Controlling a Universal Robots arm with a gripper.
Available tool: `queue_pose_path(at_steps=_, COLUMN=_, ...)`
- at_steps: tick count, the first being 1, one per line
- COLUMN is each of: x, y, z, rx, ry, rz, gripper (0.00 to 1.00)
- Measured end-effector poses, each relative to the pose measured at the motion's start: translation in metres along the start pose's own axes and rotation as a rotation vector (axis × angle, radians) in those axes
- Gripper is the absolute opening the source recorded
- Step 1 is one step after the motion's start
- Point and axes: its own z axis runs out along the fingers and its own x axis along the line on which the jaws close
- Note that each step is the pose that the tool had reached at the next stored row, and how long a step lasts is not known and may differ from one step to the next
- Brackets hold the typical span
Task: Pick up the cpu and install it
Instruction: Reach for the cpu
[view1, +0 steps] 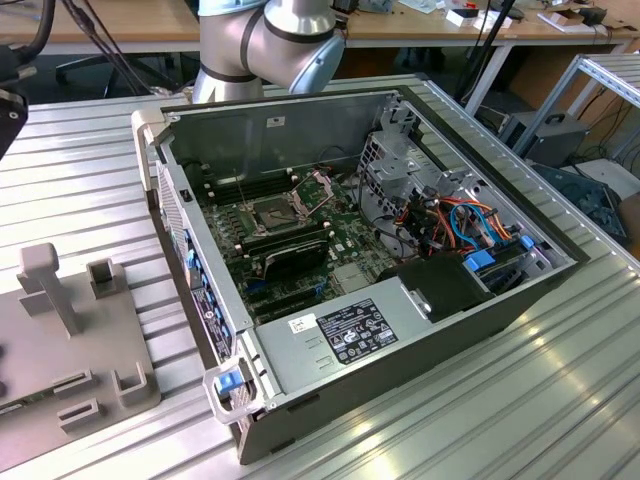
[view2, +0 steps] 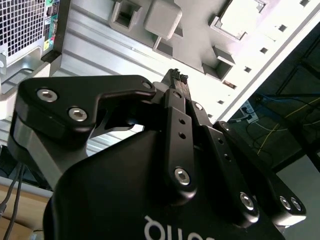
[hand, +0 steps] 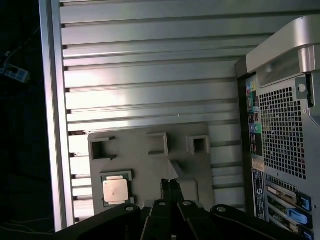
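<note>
First wrist view gives you the cpu (hand: 115, 190): silver top up, seated in a square pocket of the grey fixture plate (hand: 140, 167). That plate lies flat on the ribbed alu table (hand: 150, 75), beside the rear panel of the PC case (hand: 280, 125). Your gripper (hand: 170, 184) hangs over the plate w/ jaws together, nothing between them. Its tips are well above the cpu, apart from it, no contact. Second wrist view backs that up for you: gripper (view2: 178, 76) fingers pressed flat on each other, plate pockets beyond. Exterior view: case lies on its side, lid off, mobo (view1: 340, 228) exposed. Dark socket (view1: 272, 212) sits mid-board, its shiny frame (view1: 312, 180) looks swung up. Fixture plate is at the exterior view's left, just beside the case. Arm (view1: 280, 40) rises behind the case.
</note>
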Motion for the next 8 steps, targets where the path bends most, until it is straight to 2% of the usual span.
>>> queue_pose_path(at_steps=3, x=0.004, y=-0.0003, z=0.0004, rx=0.0, ry=-0.0001, rz=0.0, gripper=0.11)
queue_pose_path(at_steps=8, x=0.0043, y=-0.0003, z=0.0003, rx=0.0, ry=0.0001, rz=0.0, gripper=0.11)
